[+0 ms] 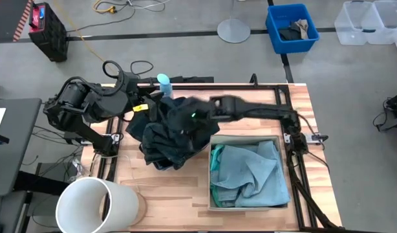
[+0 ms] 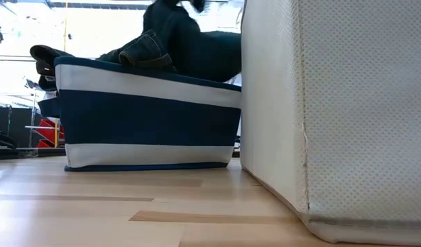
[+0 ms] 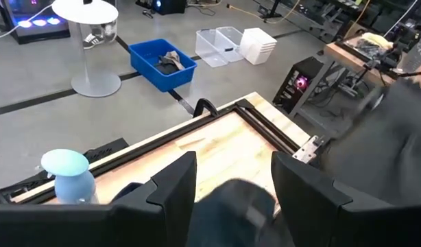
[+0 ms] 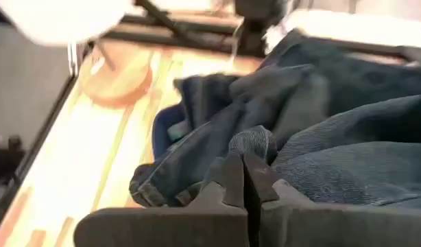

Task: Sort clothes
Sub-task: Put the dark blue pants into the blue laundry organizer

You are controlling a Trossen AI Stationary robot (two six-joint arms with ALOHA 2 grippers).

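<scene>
While the left gripper (image 3: pixel 227 189) is held open at the table's (image 1: pixel 185 188) far left edge, the right gripper (image 4: pixel 243 180) is clenched over the dark navy jeans (image 1: pixel 169 133) heaped mid-table, and the turquoise top (image 1: pixel 247 171) is contained in the box (image 1: pixel 214 206) alongside.

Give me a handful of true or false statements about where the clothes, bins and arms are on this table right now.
1. The pale blue jeans lie inside the white box. True.
2. The right end effector is open wide. False: its fingers are pressed together, with dark jeans just beyond them.
3. The left end effector is open. True.
4. The blue crate stands on the table. False: it is on the floor beyond the table.
5. The white cylinder bin holds the dark pile. False: the pile sits in the striped basket.
</scene>
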